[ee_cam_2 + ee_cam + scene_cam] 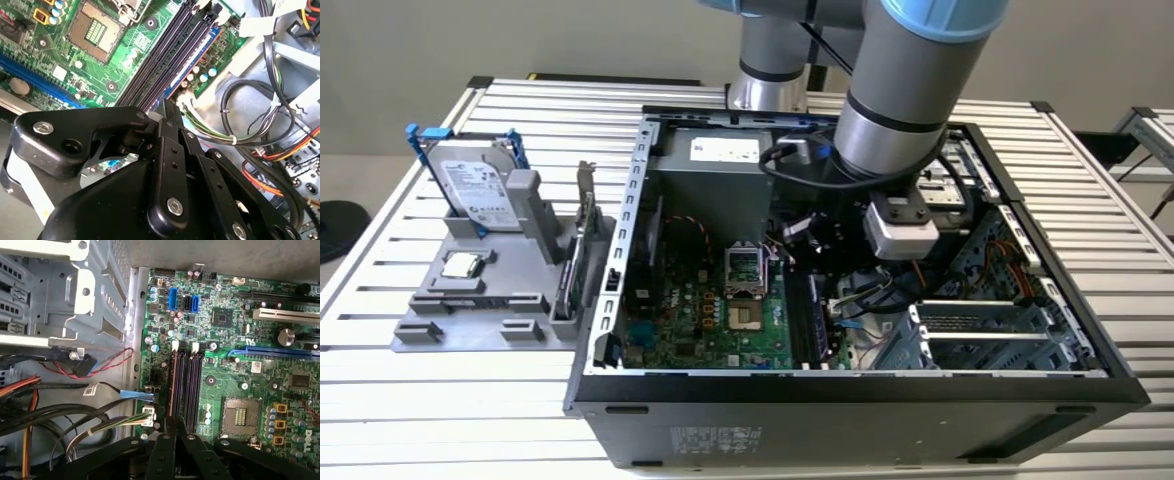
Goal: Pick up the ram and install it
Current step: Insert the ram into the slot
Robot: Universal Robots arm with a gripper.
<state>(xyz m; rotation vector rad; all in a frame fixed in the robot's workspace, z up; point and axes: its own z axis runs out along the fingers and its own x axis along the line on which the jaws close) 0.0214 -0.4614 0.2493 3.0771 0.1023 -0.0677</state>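
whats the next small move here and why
Probably a short, straight press down. The ram appears to stand along the outer edge of the memory slots, on the side nearest the cables, and the end effector sits right at its end. Whether it is fully seated cannot be told.

light: even, bright overhead | shadows: soft inside case (854, 380) | blur: mild – wrist views

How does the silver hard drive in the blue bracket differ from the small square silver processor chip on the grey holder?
The silver hard drive in its blue bracket is large and oblong; the small square silver processor chip is much smaller. The hard drive stands propped at a slant, while the processor chip lies flat. Both sit on the grey holder, outside the black computer case.
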